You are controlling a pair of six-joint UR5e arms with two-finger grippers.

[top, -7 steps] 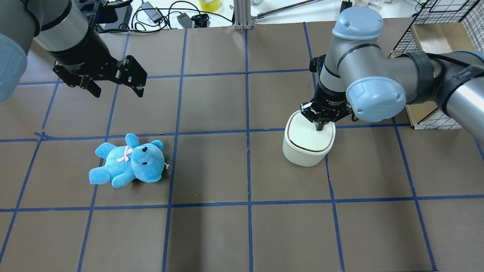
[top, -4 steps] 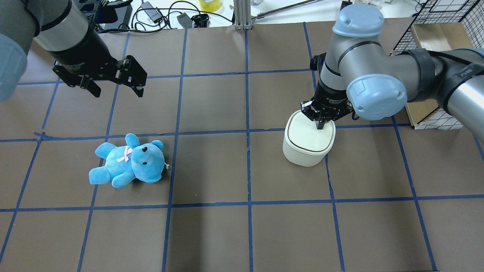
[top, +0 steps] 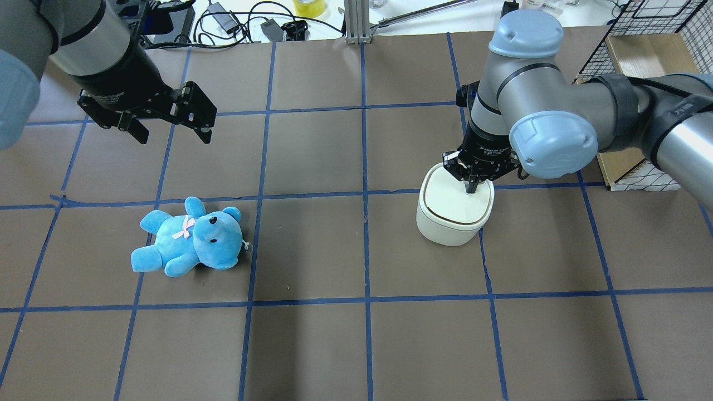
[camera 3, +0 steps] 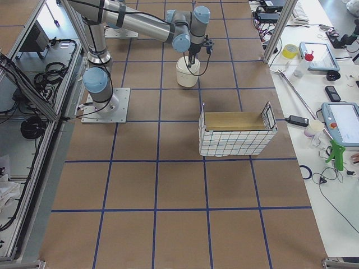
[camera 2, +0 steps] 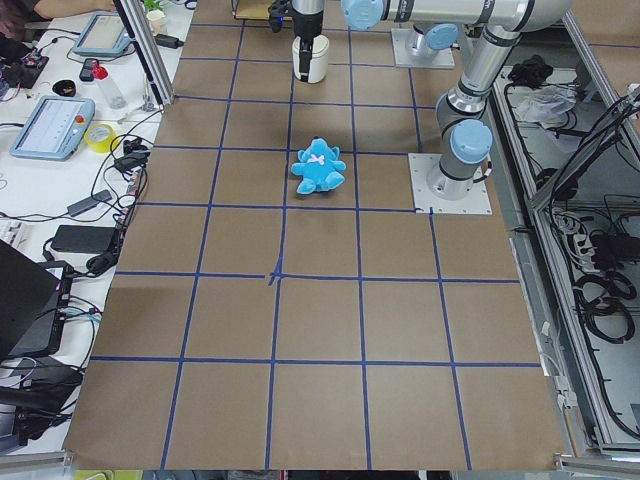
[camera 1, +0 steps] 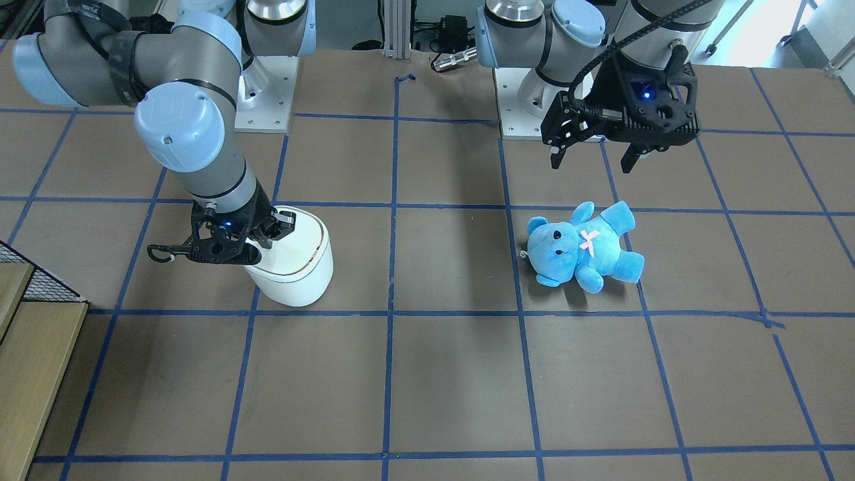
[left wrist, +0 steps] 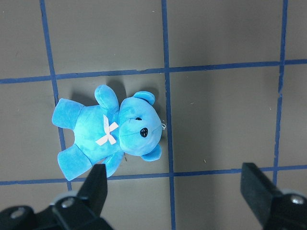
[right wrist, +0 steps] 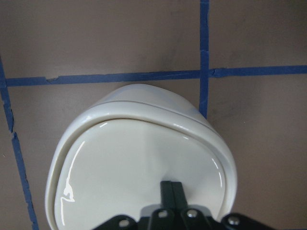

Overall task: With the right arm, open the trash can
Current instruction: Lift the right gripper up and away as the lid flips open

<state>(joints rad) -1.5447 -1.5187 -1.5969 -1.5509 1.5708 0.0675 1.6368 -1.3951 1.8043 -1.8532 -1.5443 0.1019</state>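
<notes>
White lettering is showing on the black collar above the right gripper in the overhead view, but it is too small to read. The trash can is standing right of centre in that frame, on the brown table beside a blue tape line. In the front-facing view it is sitting left of centre.

Only the right wrist view is showing the lid close up. It is glossy and lying flat inside the bin's rim. The two black fingers are pressed together at the bottom centre of that frame, their tips touching the lid near its edge. The front-facing view is adding a blue light glowing on that gripper's body. The right gripper is closed, gripping nothing, with its tips resting on the lid.

The left gripper is hanging above the table in the upper left of the overhead frame, its fingers spread wide and empty. Its wrist camera is looking down on a blue teddy bear with a pink bow, lying face up left of centre. The right-side view is showing a wire basket lined with cardboard, at mid-frame.
</notes>
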